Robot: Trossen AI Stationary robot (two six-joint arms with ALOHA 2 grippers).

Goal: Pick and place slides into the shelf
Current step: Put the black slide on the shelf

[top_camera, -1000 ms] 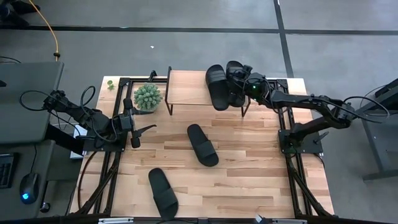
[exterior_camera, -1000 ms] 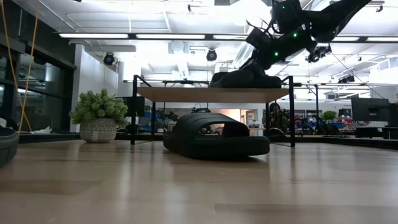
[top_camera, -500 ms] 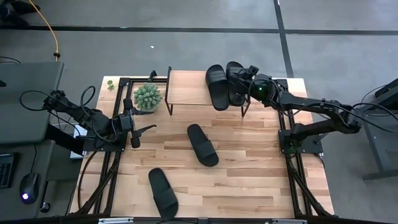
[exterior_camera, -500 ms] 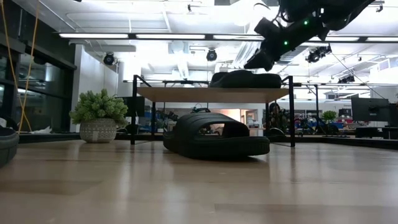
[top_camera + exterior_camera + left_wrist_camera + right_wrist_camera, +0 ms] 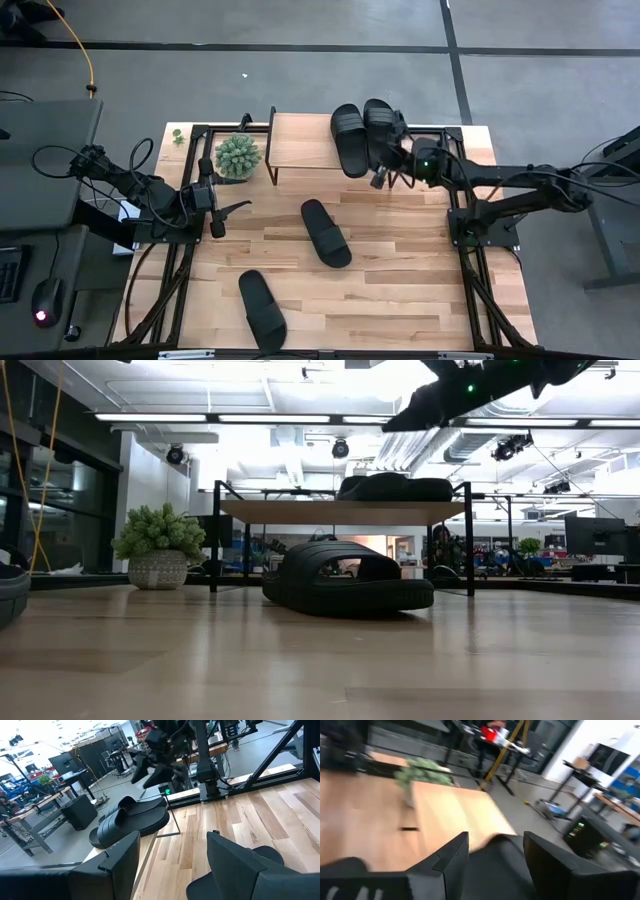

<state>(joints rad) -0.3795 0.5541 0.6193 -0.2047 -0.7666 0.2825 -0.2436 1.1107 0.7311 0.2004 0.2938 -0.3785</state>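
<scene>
Slides (image 5: 363, 135) lie paired on the shelf (image 5: 300, 140) — right gripper (image 5: 381, 175) beside them, fingers parted, empty.

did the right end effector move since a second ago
Yes. In the high view the right end effector has pulled back off the shelf, away from the two slides lying there, toward the table's near side.

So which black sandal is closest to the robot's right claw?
The outer slide on the shelf, at its right end. The right gripper hangs open just beside it; its neighbour is farther, and the two others lie on the table.
</scene>
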